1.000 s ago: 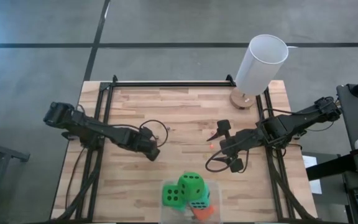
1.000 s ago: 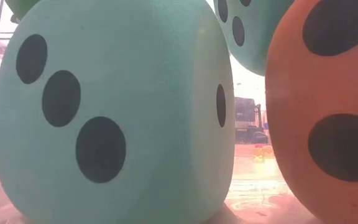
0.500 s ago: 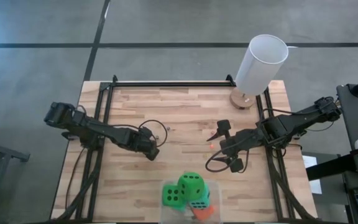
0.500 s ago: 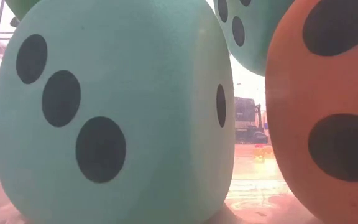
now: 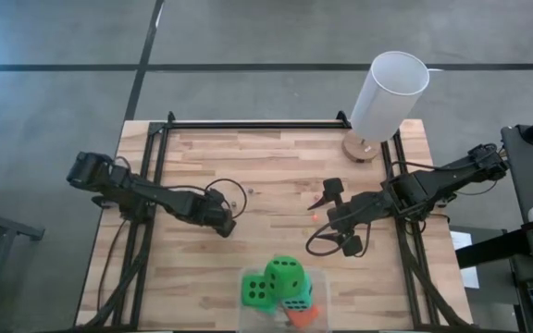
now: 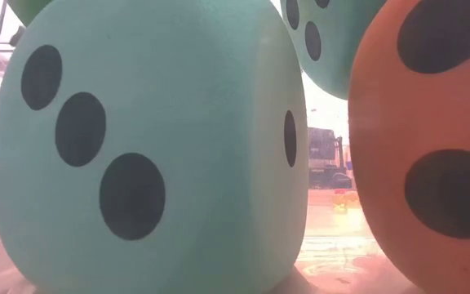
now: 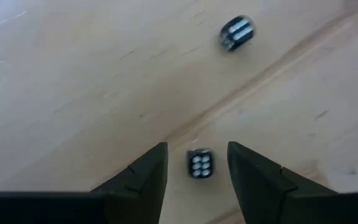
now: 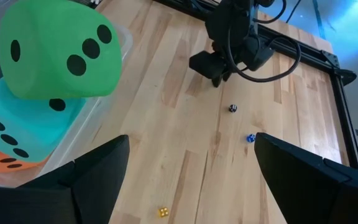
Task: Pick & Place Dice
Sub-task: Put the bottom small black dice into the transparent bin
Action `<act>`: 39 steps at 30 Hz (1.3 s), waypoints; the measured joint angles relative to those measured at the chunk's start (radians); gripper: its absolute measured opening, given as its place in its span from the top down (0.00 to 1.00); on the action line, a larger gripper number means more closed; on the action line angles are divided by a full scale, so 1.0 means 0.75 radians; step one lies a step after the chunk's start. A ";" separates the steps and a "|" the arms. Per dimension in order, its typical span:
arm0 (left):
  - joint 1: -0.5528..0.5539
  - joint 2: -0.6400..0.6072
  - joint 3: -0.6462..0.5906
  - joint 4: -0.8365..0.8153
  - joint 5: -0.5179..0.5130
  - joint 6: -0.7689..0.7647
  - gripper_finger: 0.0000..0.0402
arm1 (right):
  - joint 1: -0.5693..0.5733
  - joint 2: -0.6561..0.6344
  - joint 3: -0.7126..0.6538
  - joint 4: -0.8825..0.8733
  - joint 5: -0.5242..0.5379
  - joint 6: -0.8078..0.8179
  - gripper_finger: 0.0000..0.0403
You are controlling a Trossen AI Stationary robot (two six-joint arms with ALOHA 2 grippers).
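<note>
Large soft dice sit piled in a clear bin (image 8: 124, 38) at the table's near edge: a green one (image 8: 58, 50) on top, a teal one (image 8: 17, 127) and an orange one (image 8: 5, 163) under it. The low view shows the teal die (image 6: 153, 147) and the orange die (image 6: 431, 147) close up. My left gripper (image 7: 197, 144) points down at the table's middle left (image 5: 227, 227), open, with its fingers on either side of a small black die (image 7: 199, 164) and apart from it. My right gripper (image 8: 191, 137) hangs open above the middle right (image 5: 339, 215).
A second small black die (image 7: 236, 32) lies just beyond the left gripper. A small blue die (image 8: 250, 138) and a small yellow one (image 8: 163, 212) lie on the wood. A white cylinder (image 5: 389, 92) stands on a round base at the far right corner.
</note>
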 joint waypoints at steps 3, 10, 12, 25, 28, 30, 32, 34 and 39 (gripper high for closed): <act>0.000 0.000 -0.012 0.044 0.000 0.005 0.59 | 0.000 0.000 0.000 0.000 0.000 0.000 0.15; 0.000 0.000 -0.014 0.040 0.000 0.006 0.59 | 0.000 0.000 0.000 0.000 0.000 0.000 0.15; 0.000 0.000 -0.014 0.040 0.000 0.006 0.58 | 0.000 0.000 0.000 0.000 0.000 0.000 0.15; -0.001 0.000 -0.014 0.035 0.000 0.014 0.61 | 0.000 0.000 0.000 0.001 0.000 0.000 0.15; -0.001 0.000 -0.014 0.035 0.001 0.010 0.64 | 0.000 0.000 0.000 0.001 0.000 0.000 0.15; -0.002 0.000 -0.014 0.036 0.013 0.009 0.65 | 0.000 0.000 0.000 0.000 0.000 0.000 0.15; -0.002 0.003 -0.014 0.036 0.032 0.008 0.67 | 0.000 0.000 0.000 0.000 0.000 0.000 0.15; -0.002 0.014 -0.014 0.034 0.041 0.009 0.68 | 0.000 0.000 0.000 0.001 0.000 0.000 0.15; -0.003 0.058 -0.007 0.034 0.040 0.009 0.70 | 0.000 0.000 0.000 0.001 0.000 0.000 0.15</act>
